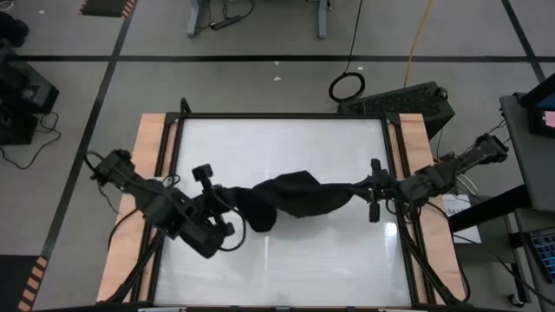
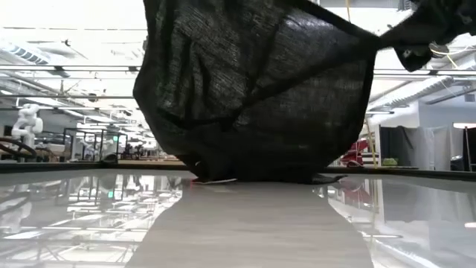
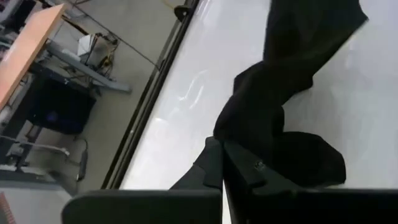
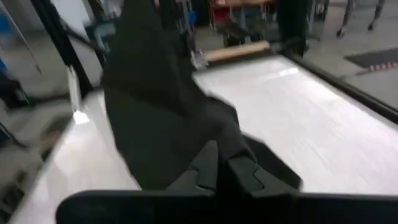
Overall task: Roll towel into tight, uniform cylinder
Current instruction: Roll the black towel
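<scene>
The table (image 1: 277, 260), a white glossy top with wooden side strips, filled the middle of the high view. Near its centre the towel (image 1: 290, 199) hung stretched in a sagging band between the two arms, its ends toward nine and three o'clock. In the low view the black cloth (image 2: 253, 97) draped down, and its lowest fold touched the tabletop. The left tool (image 1: 227, 204) sat at the band's nine o'clock end, fingers pinched together on a bunched corner of the cloth, as the left wrist view showed (image 3: 224, 155). The right tool (image 1: 362, 189) was at the three o'clock end, likewise clamped on the cloth (image 4: 221, 158), which rose from its closed fingers.
</scene>
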Controlling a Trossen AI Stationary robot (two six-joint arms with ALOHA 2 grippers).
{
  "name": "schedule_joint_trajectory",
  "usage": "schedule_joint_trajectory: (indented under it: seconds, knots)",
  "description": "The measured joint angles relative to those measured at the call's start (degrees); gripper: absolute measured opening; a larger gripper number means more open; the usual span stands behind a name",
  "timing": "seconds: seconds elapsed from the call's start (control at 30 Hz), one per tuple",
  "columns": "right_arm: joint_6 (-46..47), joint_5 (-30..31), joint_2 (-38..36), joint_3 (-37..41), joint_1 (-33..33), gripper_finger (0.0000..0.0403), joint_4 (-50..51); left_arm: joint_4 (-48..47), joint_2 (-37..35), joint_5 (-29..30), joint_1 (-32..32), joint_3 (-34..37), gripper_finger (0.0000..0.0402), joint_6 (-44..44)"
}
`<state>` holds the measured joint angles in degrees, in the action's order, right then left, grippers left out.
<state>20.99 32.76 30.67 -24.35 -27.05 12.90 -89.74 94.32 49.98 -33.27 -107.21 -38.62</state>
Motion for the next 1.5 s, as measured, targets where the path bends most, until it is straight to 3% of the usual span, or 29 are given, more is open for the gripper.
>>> schedule_joint_trajectory:
  seconds: [0.13,0.23,0.53,0.63,0.77,0.93,1.17,1.5]
  knots:
    - [3.73,-4.23,0.63,-1.38,0.02,0.0006,14.45,-0.22,-0.28,-0.53,1.48,0.06,0.0,1.64]
    - [7.65,-4.63,1.71,-1.27,-0.56,0.0038,21.56,-0.24,0.25,-1.55,2.7,0.06,0.0,3.24]
    - [6.39,-4.58,4.44,-1.19,-2.38,0.0215,17.76,-0.28,1.1,-2.26,9.18,0.86,0.0,4.73]
    - [5.81,-5.9,5.64,-1.19,-2.41,0.0244,17.8,-0.3,1.1,-4.26,12.28,1.54,0.0,5.15]
    - [4.72,-6.59,8.99,-1.19,-4.28,0.025,16.57,-0.35,1.1,-6.65,15.78,2.47,0.0,6.37]
    - [-0.22,-9.19,17.2,-1.19,-8.42,0.0239,6.95,-0.24,1.1,-6.69,18.79,2.55,0.0,7.62]
    - [-1.81,-7.05,33.53,-1.19,-10.39,0.0231,-8.81,1.44,1.1,-6.87,20.19,2.55,0.0,9.32]
    - [-13.77,-7.16,59.49,-2.39,-9.16,0.0231,-47.15,2.28,1.1,-7.82,20.14,2.55,0.0,9.37]
